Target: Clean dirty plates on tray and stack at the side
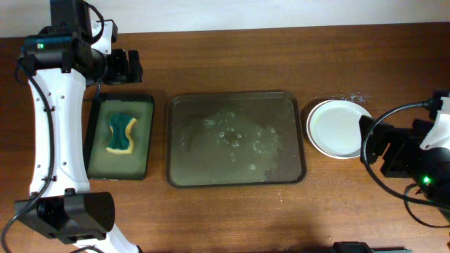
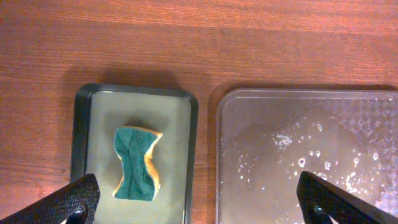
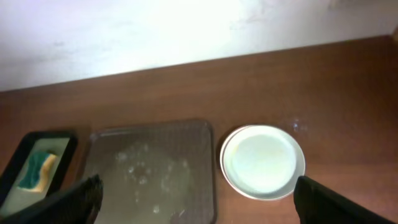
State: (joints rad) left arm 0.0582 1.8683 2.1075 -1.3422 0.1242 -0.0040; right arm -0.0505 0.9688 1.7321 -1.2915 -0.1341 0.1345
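Observation:
A stack of pale plates (image 1: 337,128) stands on the table just right of the tray, its top plate clean; it also shows in the right wrist view (image 3: 262,162). The large dark tray (image 1: 299,151) holds no plates, only foam and water spots; it shows in the left wrist view (image 2: 236,162) and the right wrist view (image 3: 202,180). My left gripper (image 2: 199,208) is open and empty, high above the gap between the two trays. My right gripper (image 3: 199,199) is open and empty, raised at the right of the table.
A smaller black tray (image 1: 93,151) with a greenish inside lies left of the large tray and holds a green and yellow sponge (image 1: 121,133). The sponge also shows in the left wrist view (image 2: 137,163). A pale wall runs behind the table's far edge.

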